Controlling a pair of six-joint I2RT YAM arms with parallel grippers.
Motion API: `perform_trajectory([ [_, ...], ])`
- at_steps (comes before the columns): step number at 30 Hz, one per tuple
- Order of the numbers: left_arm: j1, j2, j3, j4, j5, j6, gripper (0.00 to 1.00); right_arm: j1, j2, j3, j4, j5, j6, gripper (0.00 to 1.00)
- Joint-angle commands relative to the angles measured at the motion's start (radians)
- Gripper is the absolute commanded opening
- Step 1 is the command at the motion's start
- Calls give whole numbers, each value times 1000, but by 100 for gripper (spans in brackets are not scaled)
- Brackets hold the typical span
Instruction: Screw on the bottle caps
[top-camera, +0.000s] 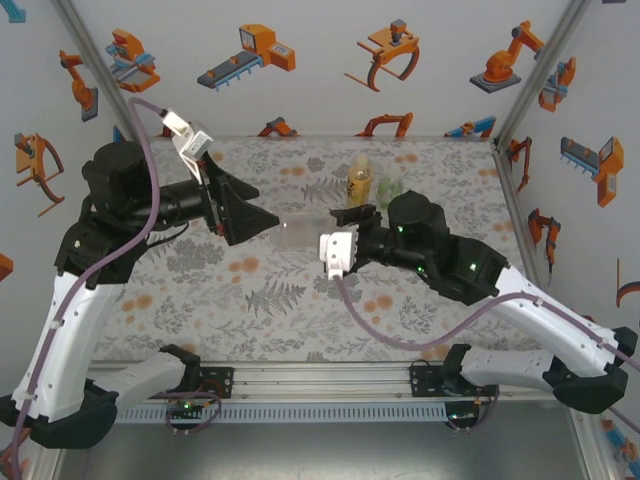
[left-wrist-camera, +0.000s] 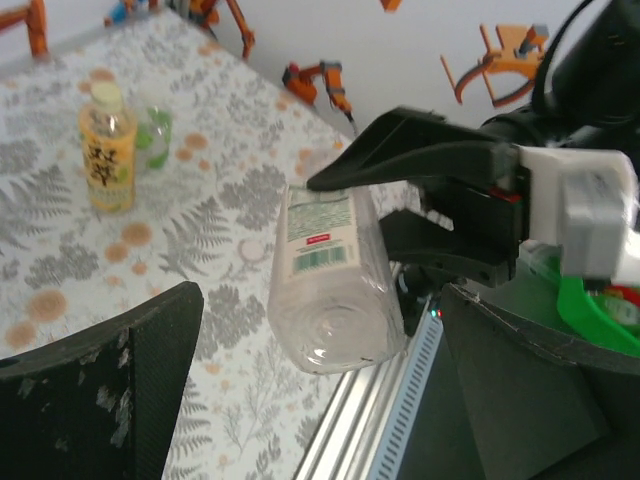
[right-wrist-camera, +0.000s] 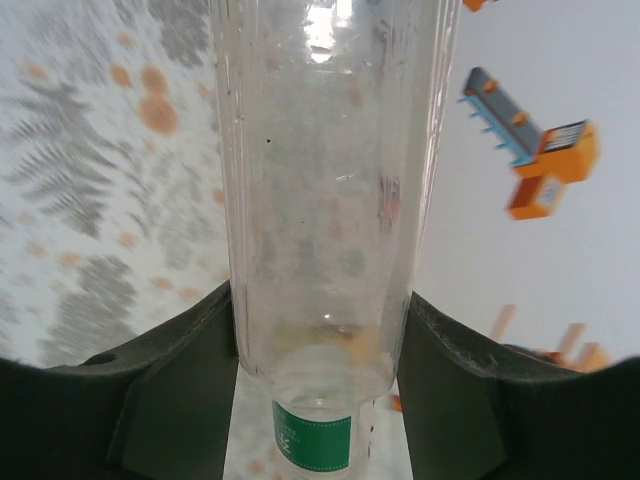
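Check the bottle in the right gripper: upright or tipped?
Tipped: the clear bottle lies sideways, clamped in the right gripper, its base facing the left wrist view.

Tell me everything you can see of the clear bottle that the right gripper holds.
The clear bottle looks like transparent plastic, empty, with a white label carrying green print, a red mark and a barcode. It lies roughly horizontal above the table, base toward the left wrist camera. The right gripper clamps it from both sides; its neck shows between the fingers.
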Motion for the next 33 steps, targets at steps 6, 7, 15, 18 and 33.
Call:
perform_trajectory([
  [6, -32, 55, 19, -162, 85, 84, 94, 187, 30, -15, 41, 442, -555, 9],
  [7, -45, 60, 19, -181, 78, 96, 94, 206, 37, -22, 59, 472, -585, 9],
  [15, -173, 72, -24, -285, -96, 209, 95, 281, 86, -18, 94, 565, -641, 6],
  [18, -217, 90, -40, -299, -143, 234, 95, 298, 97, -9, 103, 578, -647, 6],
  [33, -280, 173, -5, -307, -231, 291, 82, 372, 145, 33, 85, 618, -687, 4],
])
